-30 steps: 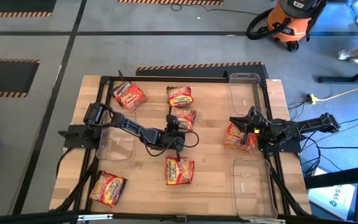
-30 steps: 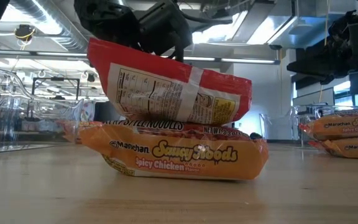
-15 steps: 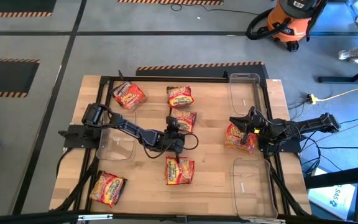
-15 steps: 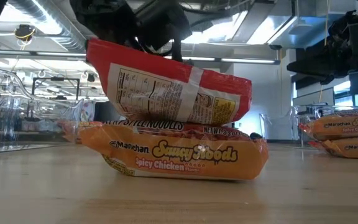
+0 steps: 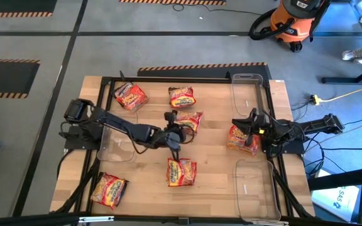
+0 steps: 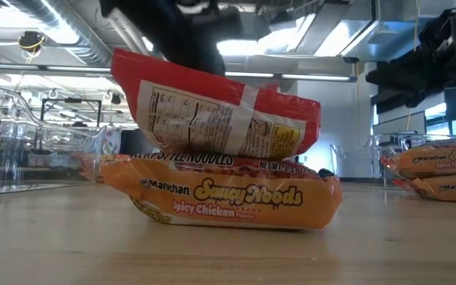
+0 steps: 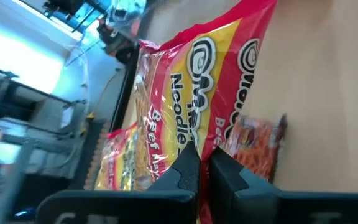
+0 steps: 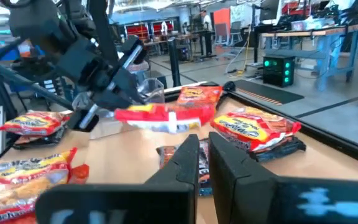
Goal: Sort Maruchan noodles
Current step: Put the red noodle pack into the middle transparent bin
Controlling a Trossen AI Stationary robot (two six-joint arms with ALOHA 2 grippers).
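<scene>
The left claw (image 5: 176, 129) pinches a red-and-yellow noodle packet (image 5: 190, 120) by its edge, holding it lifted over the middle of the tabletop (image 5: 212, 157). In the low view another packet (image 6: 220, 111) rests on an orange packet (image 6: 224, 198) lying flat. The right claw (image 5: 251, 129), fingers pressed together, hovers over a stack of packets (image 5: 241, 139) near the right side

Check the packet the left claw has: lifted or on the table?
Lifted. The left claw holds the red-and-yellow packet clear above the table.
</scene>
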